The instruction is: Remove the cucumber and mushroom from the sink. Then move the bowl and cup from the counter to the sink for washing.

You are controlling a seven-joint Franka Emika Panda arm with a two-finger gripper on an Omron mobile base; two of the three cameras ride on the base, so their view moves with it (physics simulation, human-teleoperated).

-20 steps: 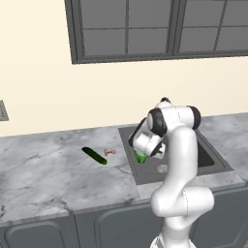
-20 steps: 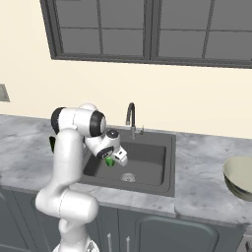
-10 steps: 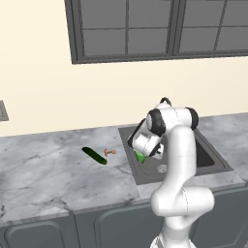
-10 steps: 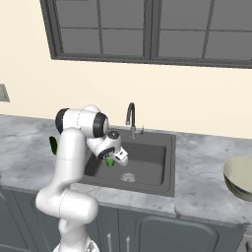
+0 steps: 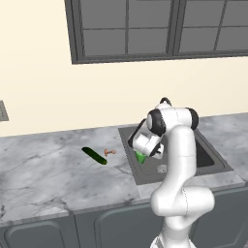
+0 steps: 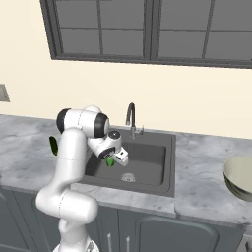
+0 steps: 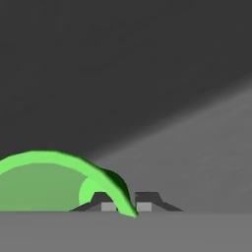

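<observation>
Cucumber [image 5: 94,155] and mushroom [image 5: 110,152] lie just beside each other on the counter [image 5: 43,169], left of the sink [image 5: 213,157], same as before. Gripper [image 7: 123,204] is down in the sink, fingers nearly closed with the cup [image 7: 54,179] rim pinched between them; cup sits low in the basin, same spot as a second ago, arm barely changed. Bowl [image 6: 239,177] rests on the counter far right, unmoved.
</observation>
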